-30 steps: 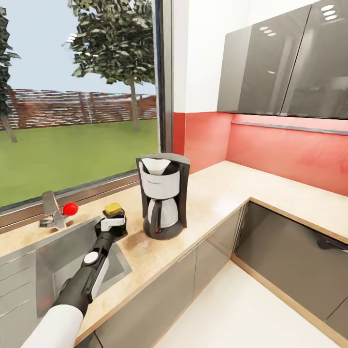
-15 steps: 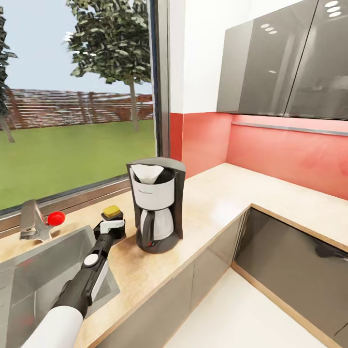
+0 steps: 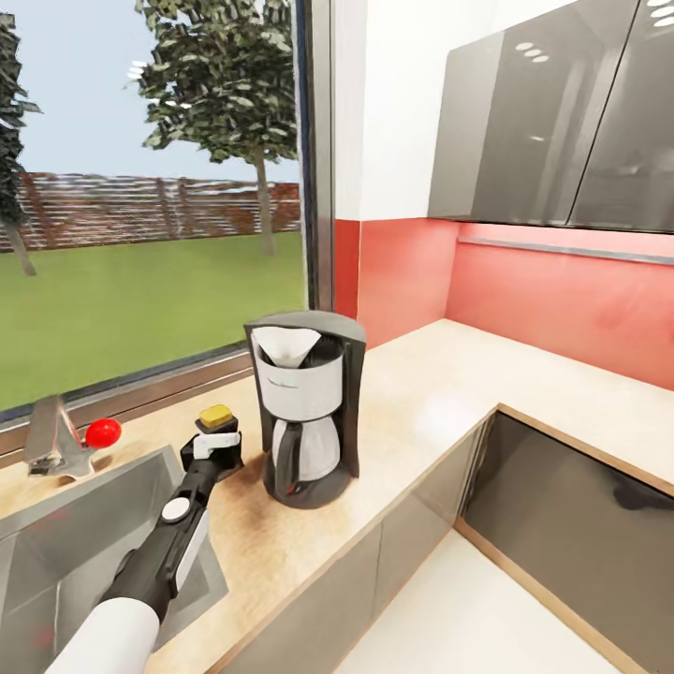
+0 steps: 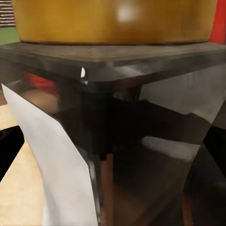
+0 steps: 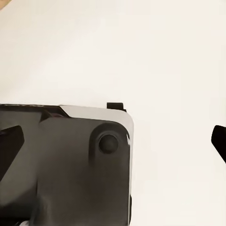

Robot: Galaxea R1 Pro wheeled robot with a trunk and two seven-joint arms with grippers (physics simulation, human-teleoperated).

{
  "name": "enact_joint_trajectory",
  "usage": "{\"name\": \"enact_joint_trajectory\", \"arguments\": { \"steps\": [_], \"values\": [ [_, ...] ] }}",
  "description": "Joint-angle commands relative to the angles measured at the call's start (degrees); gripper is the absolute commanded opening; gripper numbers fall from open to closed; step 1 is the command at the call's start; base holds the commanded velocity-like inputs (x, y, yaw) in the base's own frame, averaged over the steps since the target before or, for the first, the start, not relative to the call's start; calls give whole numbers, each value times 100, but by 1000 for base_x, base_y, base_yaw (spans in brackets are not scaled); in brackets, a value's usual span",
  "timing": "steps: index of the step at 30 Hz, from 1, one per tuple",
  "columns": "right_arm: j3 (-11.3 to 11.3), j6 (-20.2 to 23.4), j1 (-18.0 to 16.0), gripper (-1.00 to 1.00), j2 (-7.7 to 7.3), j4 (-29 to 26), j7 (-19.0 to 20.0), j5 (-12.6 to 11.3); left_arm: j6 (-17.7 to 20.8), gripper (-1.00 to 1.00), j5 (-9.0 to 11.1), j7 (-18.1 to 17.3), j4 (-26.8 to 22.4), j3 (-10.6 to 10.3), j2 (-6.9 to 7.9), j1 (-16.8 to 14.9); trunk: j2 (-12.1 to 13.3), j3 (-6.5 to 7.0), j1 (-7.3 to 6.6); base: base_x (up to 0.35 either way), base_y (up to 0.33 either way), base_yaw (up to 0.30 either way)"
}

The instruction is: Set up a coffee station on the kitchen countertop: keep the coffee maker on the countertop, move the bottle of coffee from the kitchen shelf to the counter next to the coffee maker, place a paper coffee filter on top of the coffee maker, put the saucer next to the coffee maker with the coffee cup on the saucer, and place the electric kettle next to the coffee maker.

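The bottle of coffee (image 3: 218, 423) is held upright at the left gripper (image 3: 218, 440), over the kitchen countertop (image 3: 412, 393) between the sink (image 3: 84, 534) and the coffee maker (image 3: 304, 407). In the left wrist view the dark glass body and yellow-tan cap (image 4: 113, 21) are seen close up between the black fingers (image 4: 9, 148), which are judged to be clamped on the bottle. Whether its base is touching the wood cannot be told.

Compared with the earlier head pictures, the whole scene is shifted — tap (image 3: 47, 435) and red knob (image 3: 101, 432) lie further left, so the camera was moved. Relative to the coffee maker, bottle and gripper are hardly changed: just beside its left flank, apart from it.

A paper coffee filter (image 3: 285, 344) is already seated in the basket. The bottle step is judged nearly complete — release is what remains.

Right gripper: dark tips (image 5: 219, 136) are seen well apart over pale floor, with nothing between them.
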Motion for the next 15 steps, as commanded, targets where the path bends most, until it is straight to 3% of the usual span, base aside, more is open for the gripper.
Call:
{"name": "enact_joint_trajectory", "arguments": {
  "steps": [1,8,15],
  "values": [
    [49,-13,-3,100,-3,-5,-7,-52,-17,-100,-38,67,3,10,3,-5,-12,-13,5,107,0,0],
    [49,-14,-3,100,-3,-5,-7,-52,-17,-100,-31,309,1,9,131,4,-12,-13,5,20,0,0],
    [49,-12,-3,100,-3,-5,-7,-52,-17,-100,-31,320,25,-3,140,15,-12,-13,5,154,0,0]
  ]
}}
